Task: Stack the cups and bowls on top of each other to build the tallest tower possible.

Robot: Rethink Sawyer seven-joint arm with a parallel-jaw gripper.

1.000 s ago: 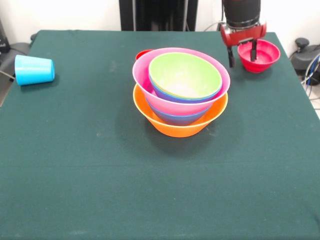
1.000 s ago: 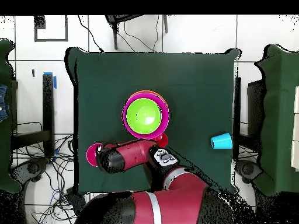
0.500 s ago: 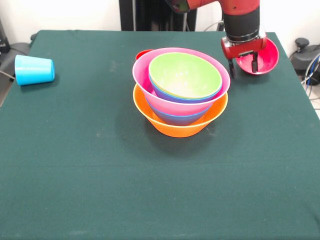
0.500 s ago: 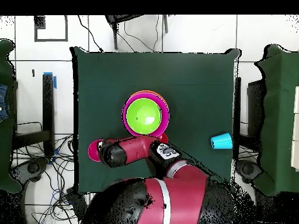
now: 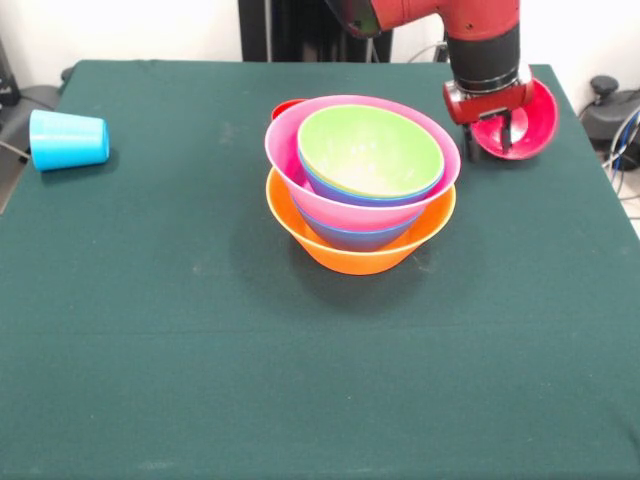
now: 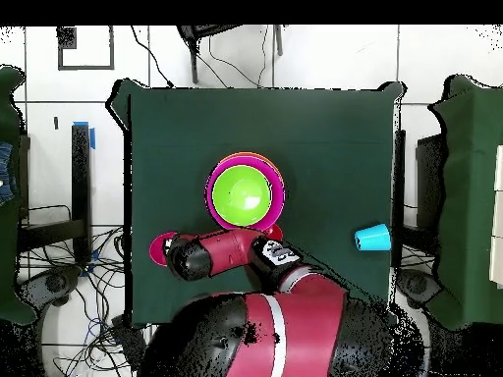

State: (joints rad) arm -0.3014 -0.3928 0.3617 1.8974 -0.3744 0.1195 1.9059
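Red small bowl [image 5: 528,118] rests tilted at your gripper [image 5: 487,143], fingers still open astride its rim at the far right of the table, so the tower [image 5: 362,185] (green bowl topmost) lies to its left.

Even, diffuse light from above kept the scene bright. The tower [image 5: 361,185] cast only a soft, faint shadow on the matte green desk [image 5: 200,350]. Pale glare sat inside the lime green bowl [image 5: 370,150]. Focus was adequate.
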